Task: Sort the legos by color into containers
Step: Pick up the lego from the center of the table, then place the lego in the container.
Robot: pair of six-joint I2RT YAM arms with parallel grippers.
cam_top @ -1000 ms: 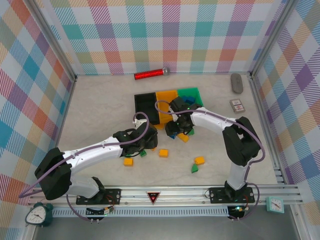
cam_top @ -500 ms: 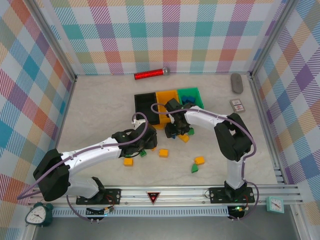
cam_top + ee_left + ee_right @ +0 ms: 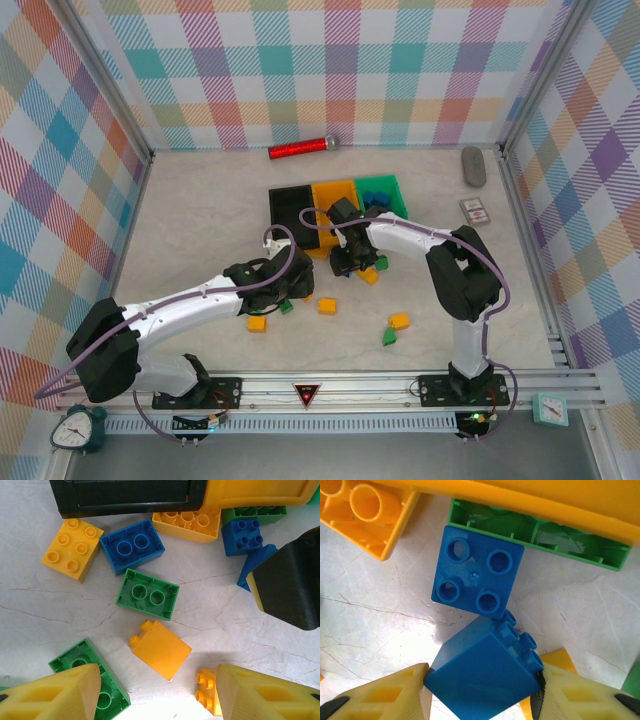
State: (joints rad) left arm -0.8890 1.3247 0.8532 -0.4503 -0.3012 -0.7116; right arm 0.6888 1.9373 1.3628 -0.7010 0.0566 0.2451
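Containers: black bin [image 3: 290,210], orange-yellow bin [image 3: 333,193] and green bin [image 3: 381,188], side by side in a row at mid-desk [image 3: 200,230].

Legos: a cluster of blue, green and yellow bricks on the desk just in front of the bins. Strays lie nearer the arm bases, among them a yellow stray [image 3: 257,324] and a green stray [image 3: 389,337].

Right gripper [image 3: 482,692]: jaws closed on a tilted blue brick [image 3: 480,670], pads against two opposite sides, just before the orange-yellow bin. Whether the brick rests on the desk or is raised cannot be told. Just beside it is a studs-up blue brick [image 3: 477,570]. Behind that, a long green brick [image 3: 535,535] lies hollow side up against the bin wall.

Left gripper [image 3: 157,687]: jaws open, holding nothing, above the desk. A yellow brick on its side [image 3: 161,651] lies just ahead of the gap. Beyond it is a small green brick [image 3: 148,594], hollow side up.
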